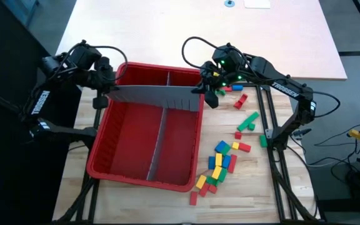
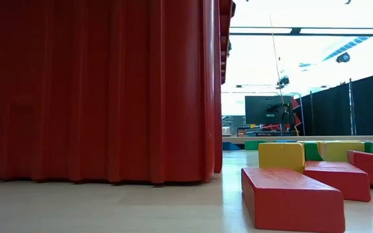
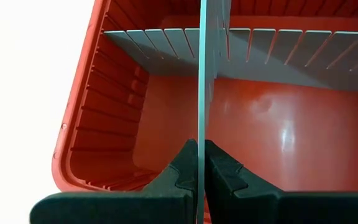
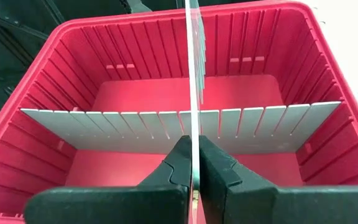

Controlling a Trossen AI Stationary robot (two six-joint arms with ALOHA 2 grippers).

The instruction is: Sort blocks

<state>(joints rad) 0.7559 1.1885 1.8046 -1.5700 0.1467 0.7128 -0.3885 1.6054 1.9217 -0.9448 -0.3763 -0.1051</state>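
Beside the bin (image 1: 105,159), blocks (image 1: 220,164), a few seemingly close to the right panel-clamping gripper.

Overhead, table-level, two wrist views

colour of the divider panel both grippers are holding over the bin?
Grey. The slotted panel is pinched at each end by the left gripper and right gripper; clearest in the high view.

Blocks (image 1: 225,164) on table right of bin (image 1: 105,164)
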